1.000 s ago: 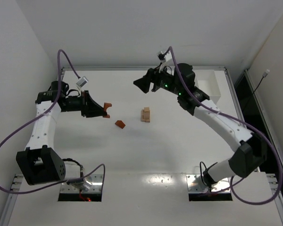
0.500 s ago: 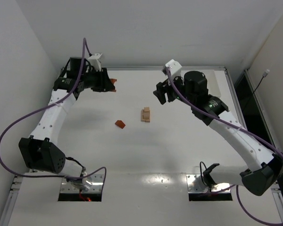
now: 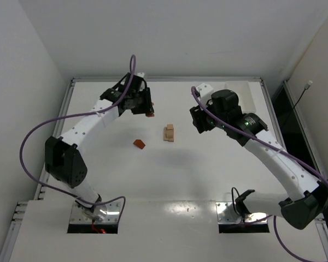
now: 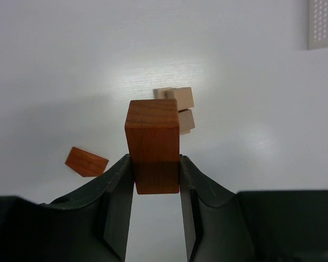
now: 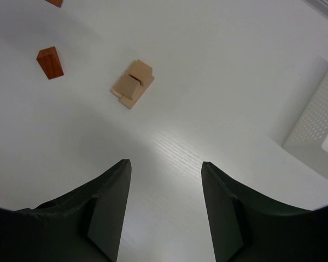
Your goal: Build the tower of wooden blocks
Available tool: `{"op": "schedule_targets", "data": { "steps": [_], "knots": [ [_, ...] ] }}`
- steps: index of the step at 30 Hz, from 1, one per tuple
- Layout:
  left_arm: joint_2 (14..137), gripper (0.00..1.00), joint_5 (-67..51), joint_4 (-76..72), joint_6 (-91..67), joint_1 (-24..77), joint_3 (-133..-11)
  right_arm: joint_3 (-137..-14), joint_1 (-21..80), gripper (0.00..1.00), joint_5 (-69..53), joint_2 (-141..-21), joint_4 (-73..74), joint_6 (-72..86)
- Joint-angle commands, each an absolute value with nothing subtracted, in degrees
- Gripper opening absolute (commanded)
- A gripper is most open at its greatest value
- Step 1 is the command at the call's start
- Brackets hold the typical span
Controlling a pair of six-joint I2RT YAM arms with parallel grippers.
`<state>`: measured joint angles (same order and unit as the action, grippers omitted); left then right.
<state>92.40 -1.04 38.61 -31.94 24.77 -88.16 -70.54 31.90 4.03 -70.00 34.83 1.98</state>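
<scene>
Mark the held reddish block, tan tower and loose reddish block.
held reddish block (image 4: 152,136): left wrist view, front face.
tan tower (image 5: 131,85): right wrist view, top piece.
loose reddish block (image 3: 139,143): top external view, upper face.

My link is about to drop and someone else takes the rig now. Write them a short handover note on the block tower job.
Left gripper: shut on a reddish block, held clear of the tower.
Right gripper: open and empty, to one side of the tower.
The tower is a low stack of tan blocks in the middle of the table. A loose reddish block lies apart from it.
Done: tan base stacked.
Left: probably set the held block on top, then fetch the loose one.
</scene>
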Motion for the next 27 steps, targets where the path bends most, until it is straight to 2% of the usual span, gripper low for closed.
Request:
{"op": "schedule_targets", "data": {
  "steps": [1, 3, 8, 15, 27],
  "knots": [
    [94.65, 0.00, -2.71, 40.52, -35.41, 26.71, -91.75, -74.00, 31.12, 0.51, 2.20, -69.61, 38.93, 3.34],
    [96.93, 0.00, -3.95, 41.13, -34.89, 28.55, -92.45, -74.00, 31.11, 0.47, 2.20, -69.61, 39.63, 3.34],
    [101.51, 0.00, -9.12, 41.84, -34.72, 29.79, -94.65, -74.00, 30.50, 0.47, 2.20, -68.39, 40.17, 2.81],
    [107.23, 0.00, -7.38, 43.33, -32.78, 32.51, -102.48, -72.43, 29.36, 0.45, 1.67, -67.24, 40.17, 2.29],
    [111.09, 0.00, -5.72, 45.35, -34.10, 34.72, -103.09, -71.89, 28.83, 0.45, 1.14, -65.57, 40.69, 2.29]
  ]
}}
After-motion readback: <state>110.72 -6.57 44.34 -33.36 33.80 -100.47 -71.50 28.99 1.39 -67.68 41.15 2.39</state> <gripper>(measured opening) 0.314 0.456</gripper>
